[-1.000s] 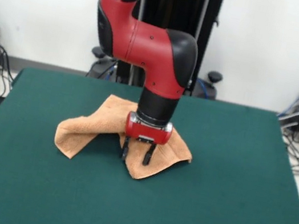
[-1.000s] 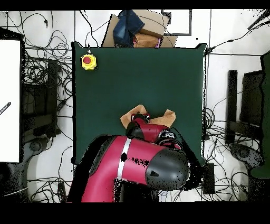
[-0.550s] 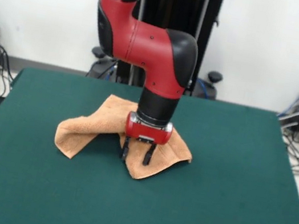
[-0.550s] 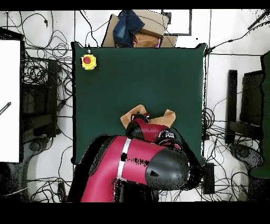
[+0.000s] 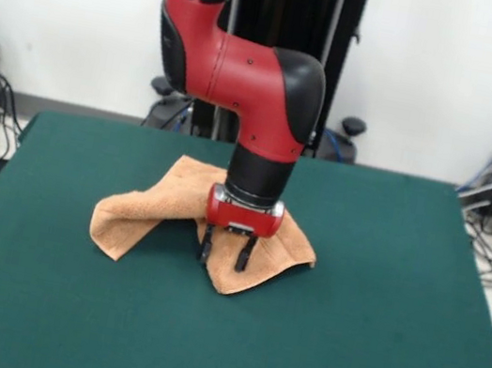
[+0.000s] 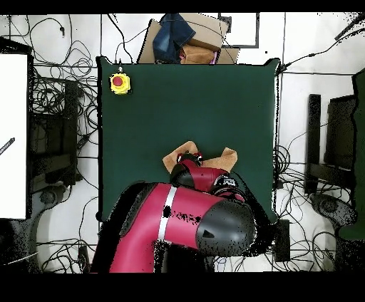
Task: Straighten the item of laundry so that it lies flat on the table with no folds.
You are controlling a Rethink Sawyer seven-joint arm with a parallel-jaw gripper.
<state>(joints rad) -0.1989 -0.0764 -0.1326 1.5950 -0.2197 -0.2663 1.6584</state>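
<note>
Gripper on the red and black arm has its two fingers spread apart, tips down on the crumpled peach-orange terry towel, which sits bunched mid dark green felt table

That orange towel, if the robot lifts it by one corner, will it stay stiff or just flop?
Probably flop: the peach-orange terry towel already lies draped in soft folds. It looks light, and its nap likely drags on the green felt table.
</note>
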